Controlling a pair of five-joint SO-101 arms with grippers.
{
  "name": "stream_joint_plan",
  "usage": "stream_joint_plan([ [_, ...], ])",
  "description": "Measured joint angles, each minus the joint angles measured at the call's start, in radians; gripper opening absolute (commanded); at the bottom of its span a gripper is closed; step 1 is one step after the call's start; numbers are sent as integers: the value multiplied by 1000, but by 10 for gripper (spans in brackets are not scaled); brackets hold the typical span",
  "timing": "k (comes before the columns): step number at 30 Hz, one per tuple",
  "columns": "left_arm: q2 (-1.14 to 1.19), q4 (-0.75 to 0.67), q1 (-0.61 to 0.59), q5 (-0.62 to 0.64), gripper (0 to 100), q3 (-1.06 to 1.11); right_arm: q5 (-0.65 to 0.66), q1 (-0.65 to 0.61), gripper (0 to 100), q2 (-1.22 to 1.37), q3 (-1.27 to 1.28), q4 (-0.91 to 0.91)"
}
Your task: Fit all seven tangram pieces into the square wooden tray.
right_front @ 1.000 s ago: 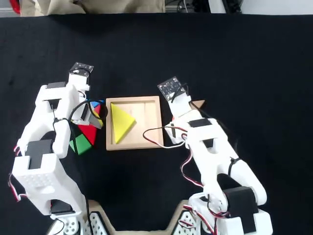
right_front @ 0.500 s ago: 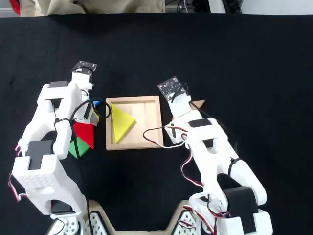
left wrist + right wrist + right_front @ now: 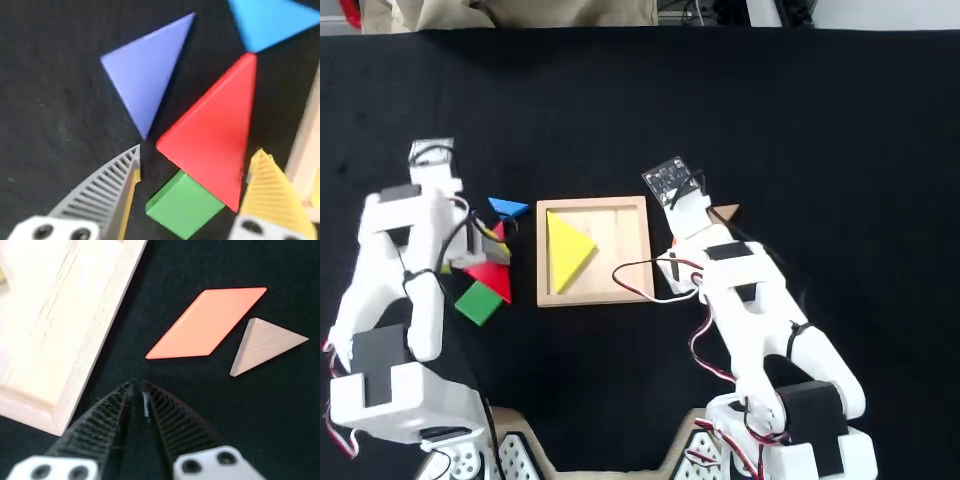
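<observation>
From above, the square wooden tray (image 3: 620, 205) sits mid-worktop (image 3: 820, 120) between the two arms, probably so either one can feed it. One piece is in so far: the yellow triangle (image 3: 565, 250), lying against the tray's left rim. Just off that rim are the red triangle (image 3: 495, 272), green square (image 3: 480, 303) and blue triangle (image 3: 507, 207), with the left arm (image 3: 415, 215) over them. A plain wooden triangle (image 3: 725, 212) lies off the tray's right rim, beside the right arm (image 3: 740, 290).

In the left wrist view, the left end effector (image 3: 199, 150) is spread wide and holds nothing. Its fingers flank the red triangle's corner and the green square, which looks like lining up on one of them. A lavender triangle (image 3: 142, 85) lies farther from the tray than the red one.

In the right wrist view, the right end effector (image 3: 135, 386) is pressed closed with nothing between its fingers. It hangs just outside the tray's edge, seemingly waiting. An orange parallelogram (image 3: 207, 322) and the wooden triangle lie a little farther from the tray, close together and untouched.
</observation>
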Motion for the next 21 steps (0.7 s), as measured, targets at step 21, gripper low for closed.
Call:
stream_joint_plan([
  [21, 160, -38, 23, 51, 331, -86, 0, 0, 11, 0, 0, 0],
])
